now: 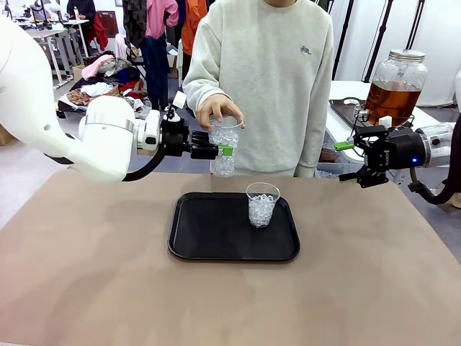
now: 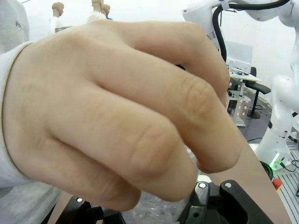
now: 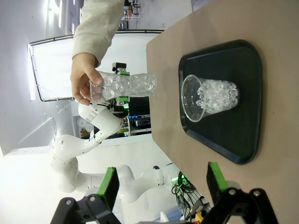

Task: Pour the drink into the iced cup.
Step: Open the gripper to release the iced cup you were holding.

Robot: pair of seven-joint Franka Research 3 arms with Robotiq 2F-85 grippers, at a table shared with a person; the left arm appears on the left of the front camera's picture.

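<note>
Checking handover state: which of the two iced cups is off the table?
The cup held from above by the person's hand, at the left gripper. The other cup stands on the black tray.

Clear plastic cups, ice-filled: 2. These are the cup on the tray point(image 1: 262, 204) and the raised cup point(image 1: 224, 148). Ice cubes: too many to count in either cup.

Black tray point(image 1: 194, 245): 1.

Glass jar point(image 1: 403, 65): 1, containing the amber drink point(image 1: 389, 101).

Robot arms: 2. Grippers: 2, one per arm, namely the left gripper point(image 1: 220, 146) and the right gripper point(image 1: 346, 161). Green pads: 2 per gripper, 4 in total.

Brown table: 1.

Person at the table: 1, with 1 hand point(image 1: 216, 108) visible.
</note>
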